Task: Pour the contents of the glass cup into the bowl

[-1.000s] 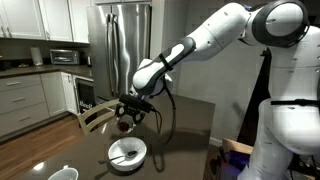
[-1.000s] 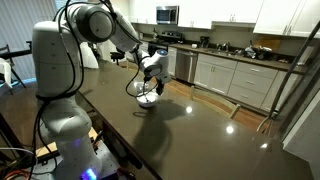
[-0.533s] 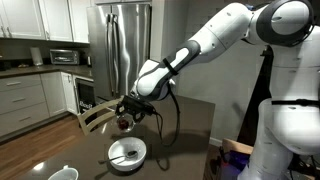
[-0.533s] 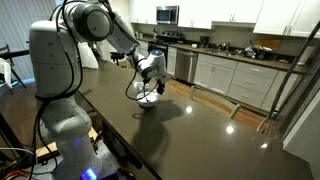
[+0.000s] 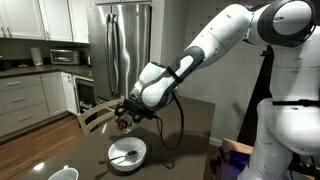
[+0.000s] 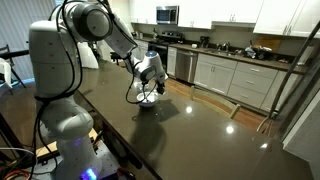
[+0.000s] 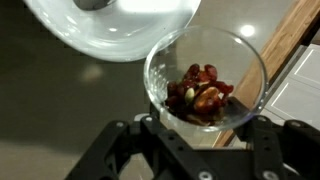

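Clamping glass cup (image 7: 205, 55), fingers (image 7: 165, 135) closed round it, near bowl (image 7: 110, 30)

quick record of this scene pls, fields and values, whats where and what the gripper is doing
gripper: gripper shut on the glass cup
glass cup: held in the air, mouth toward the wrist camera
contents: reddish-brown bits lying inside the cup
bowl: white bowl on the dark table, lower than the cup in an exterior view
pour: not yet done
other: small white cup, apart from the bowl
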Motion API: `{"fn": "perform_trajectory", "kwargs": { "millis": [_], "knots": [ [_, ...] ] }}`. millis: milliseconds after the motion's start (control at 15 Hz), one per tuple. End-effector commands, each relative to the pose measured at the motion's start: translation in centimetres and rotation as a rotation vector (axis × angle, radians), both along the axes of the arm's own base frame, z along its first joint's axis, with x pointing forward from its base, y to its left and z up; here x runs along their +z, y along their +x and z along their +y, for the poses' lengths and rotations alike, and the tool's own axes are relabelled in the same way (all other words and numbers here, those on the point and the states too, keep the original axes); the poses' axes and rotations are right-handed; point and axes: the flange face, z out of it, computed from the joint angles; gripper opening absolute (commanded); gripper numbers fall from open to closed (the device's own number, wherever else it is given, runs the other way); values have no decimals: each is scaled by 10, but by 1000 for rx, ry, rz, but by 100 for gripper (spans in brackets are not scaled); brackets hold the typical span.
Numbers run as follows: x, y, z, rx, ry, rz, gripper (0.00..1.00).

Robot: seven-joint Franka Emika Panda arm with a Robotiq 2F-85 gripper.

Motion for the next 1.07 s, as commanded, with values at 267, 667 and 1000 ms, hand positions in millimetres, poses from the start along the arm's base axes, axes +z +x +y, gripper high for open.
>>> {"fn": "perform_trajectory", "kwargs": {
  "millis": [267,667,1000],
  "knots": [
    [11,-18,4,-39,-26,-92,42],
    [17,-17,3,-81,-23,-96,42],
    [24,-10,1,-89,-29,-111,42]
  ]
}}
